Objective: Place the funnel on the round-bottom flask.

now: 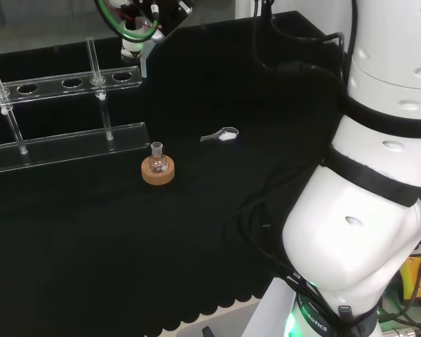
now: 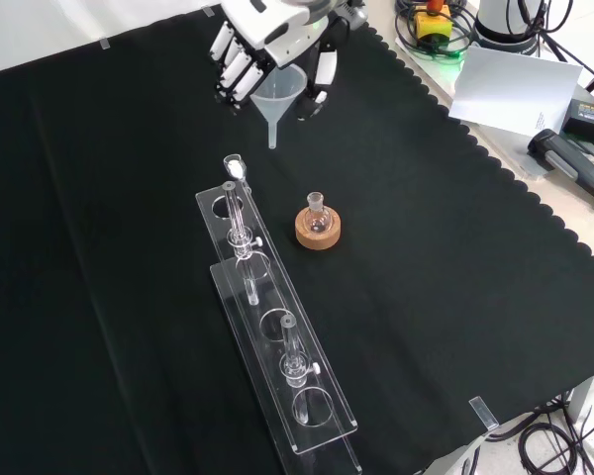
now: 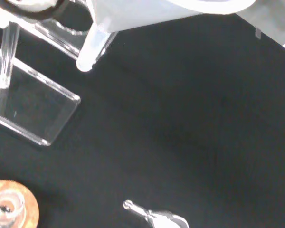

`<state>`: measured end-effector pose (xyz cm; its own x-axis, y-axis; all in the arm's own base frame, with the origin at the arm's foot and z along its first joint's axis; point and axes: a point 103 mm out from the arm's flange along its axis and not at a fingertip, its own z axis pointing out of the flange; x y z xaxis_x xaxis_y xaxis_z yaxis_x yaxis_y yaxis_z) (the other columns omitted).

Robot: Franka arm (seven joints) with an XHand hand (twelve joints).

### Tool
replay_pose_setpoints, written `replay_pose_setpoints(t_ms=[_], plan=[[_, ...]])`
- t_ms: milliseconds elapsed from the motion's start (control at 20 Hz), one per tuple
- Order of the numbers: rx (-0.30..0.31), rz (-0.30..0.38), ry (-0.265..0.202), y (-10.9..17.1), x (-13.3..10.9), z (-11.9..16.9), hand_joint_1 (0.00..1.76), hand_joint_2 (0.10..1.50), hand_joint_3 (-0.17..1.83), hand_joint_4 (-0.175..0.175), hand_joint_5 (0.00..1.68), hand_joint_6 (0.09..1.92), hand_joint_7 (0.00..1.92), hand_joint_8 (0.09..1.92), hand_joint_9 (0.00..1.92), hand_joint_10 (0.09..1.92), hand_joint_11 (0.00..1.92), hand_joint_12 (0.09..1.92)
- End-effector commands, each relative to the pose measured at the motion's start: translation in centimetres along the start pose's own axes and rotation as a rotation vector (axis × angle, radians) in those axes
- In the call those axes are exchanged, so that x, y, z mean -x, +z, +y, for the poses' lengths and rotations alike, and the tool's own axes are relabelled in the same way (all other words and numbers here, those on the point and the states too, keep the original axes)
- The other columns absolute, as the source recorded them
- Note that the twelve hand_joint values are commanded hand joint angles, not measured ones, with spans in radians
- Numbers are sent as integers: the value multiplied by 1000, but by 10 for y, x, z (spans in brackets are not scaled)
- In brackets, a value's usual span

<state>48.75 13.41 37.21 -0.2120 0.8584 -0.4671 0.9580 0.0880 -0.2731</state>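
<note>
Hand (image 2: 277, 45) grips funnel (image 2: 275, 99) aloft | flask (image 2: 318, 220) on cork ring (image 2: 318, 236) | rack (image 2: 272, 327), spoon (image 1: 222, 135) nearby

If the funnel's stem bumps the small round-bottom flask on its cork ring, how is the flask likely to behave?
The round-bottom flask looks like small clear glass, so probably light and breakable. Its round base sits in the cork ring, which likely stops rolling. A sideways bump from the funnel might tilt it or shift the ring.

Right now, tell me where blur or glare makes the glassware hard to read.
Wrist view: the funnel is close and blurred, its stem softer than the rack edge. Head view: the clear rack shows mostly as bright edges on black cloth. Front view: the flask reads sharply on its cork ring.
</note>
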Motion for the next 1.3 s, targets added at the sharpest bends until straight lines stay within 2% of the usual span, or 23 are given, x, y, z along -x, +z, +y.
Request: replay_pose_setpoints(t_ms=[50, 450, 650, 950, 1300], plan=[[-18, -21, 33, 8, -3, -36, 890, 695, 596, -45, 713, 747, 618, 659, 1240, 282, 861, 1086], [-43, -38, 35, 29, -22, -79, 893, 693, 603, -43, 723, 748, 629, 660, 1248, 272, 866, 1082], [-67, -49, 26, 45, -37, -91, 893, 692, 607, -44, 726, 748, 635, 661, 1252, 267, 869, 1081], [-98, -59, 10, 66, -58, -93, 895, 691, 611, -44, 731, 749, 639, 660, 1256, 260, 874, 1076], [-83, -72, -14, 69, -75, -85, 895, 690, 616, -45, 736, 749, 644, 660, 1261, 251, 876, 1073]])
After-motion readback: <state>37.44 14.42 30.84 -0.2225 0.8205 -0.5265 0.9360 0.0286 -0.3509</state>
